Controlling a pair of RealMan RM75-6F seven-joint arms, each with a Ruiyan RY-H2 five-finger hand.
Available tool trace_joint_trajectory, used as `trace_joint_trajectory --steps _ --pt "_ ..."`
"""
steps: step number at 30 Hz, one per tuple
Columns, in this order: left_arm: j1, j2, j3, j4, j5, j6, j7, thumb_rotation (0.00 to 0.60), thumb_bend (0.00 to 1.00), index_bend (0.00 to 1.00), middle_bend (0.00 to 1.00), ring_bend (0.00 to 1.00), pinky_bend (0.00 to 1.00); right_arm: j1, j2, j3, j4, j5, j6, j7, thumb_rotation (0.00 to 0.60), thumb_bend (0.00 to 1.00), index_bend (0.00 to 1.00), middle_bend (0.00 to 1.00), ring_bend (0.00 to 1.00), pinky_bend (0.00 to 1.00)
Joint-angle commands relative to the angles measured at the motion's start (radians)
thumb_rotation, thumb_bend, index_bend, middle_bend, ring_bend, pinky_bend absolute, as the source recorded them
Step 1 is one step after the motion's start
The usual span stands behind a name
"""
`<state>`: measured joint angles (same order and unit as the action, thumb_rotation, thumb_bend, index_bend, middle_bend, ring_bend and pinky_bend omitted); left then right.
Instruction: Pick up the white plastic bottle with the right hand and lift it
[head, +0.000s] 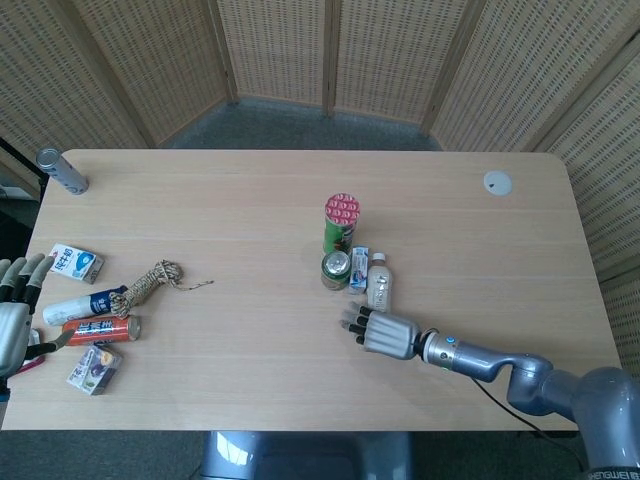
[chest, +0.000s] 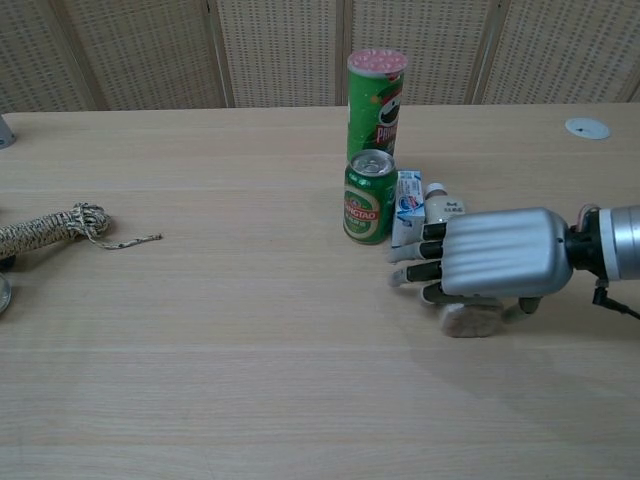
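The white plastic bottle (head: 380, 284) lies on its side on the table, cap pointing away from me, just right of a small blue-and-white carton (head: 358, 268). In the chest view my right hand (chest: 490, 255) hangs palm-down over the lower half of the bottle (chest: 445, 209), hiding most of it. Its fingers reach left past the bottle and grip nothing, and the thumb shows at the bottle's right side. In the head view the right hand (head: 380, 333) lies just in front of the bottle's base. My left hand (head: 12, 300) rests open at the table's left edge.
A green beer can (chest: 369, 197) and a tall green crisps tube (chest: 376, 100) stand just left of the bottle. A coiled rope (head: 150, 280), cartons, a red can (head: 100, 329) and a white tube lie at the far left. A grey cylinder (head: 62, 170) and a white disc (head: 497, 182) lie at the back.
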<state>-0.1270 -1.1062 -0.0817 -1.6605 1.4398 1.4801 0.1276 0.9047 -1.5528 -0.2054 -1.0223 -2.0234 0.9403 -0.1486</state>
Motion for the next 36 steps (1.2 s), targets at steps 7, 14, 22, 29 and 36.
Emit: trace_joint_trajectory --steps 7,14,22,29,36 --pt "0.001 0.004 -0.001 -0.003 0.0 0.001 -0.01 0.6 0.0 0.0 0.0 0.0 0.0 -0.025 -0.013 -0.024 0.044 0.008 0.071 0.031 0.6 0.02 0.55 0.37 0.05 0.0" --pt "-0.002 0.005 0.003 -0.007 0.008 -0.006 -0.018 0.6 0.0 0.0 0.0 0.0 0.0 -0.048 0.039 -0.026 0.023 0.032 0.123 0.045 0.6 0.03 0.67 0.57 0.23 0.01" --pt "-0.004 0.003 0.005 -0.012 0.012 -0.01 -0.02 0.6 0.0 0.0 0.0 0.0 0.0 -0.071 0.068 -0.026 0.022 0.037 0.181 0.047 0.6 0.06 0.74 0.73 0.39 0.22" --pt "-0.004 0.006 0.008 -0.018 0.019 -0.011 -0.029 0.6 0.0 0.0 0.0 0.0 0.0 -0.089 0.12 -0.02 -0.002 0.05 0.222 0.045 0.6 0.06 0.77 0.78 0.46 0.29" --pt "-0.001 0.016 0.009 -0.029 0.028 -0.003 -0.043 0.6 0.0 0.0 0.0 0.0 0.0 -0.105 0.211 0.002 -0.086 0.064 0.285 0.043 0.6 0.06 0.8 0.83 0.52 0.34"
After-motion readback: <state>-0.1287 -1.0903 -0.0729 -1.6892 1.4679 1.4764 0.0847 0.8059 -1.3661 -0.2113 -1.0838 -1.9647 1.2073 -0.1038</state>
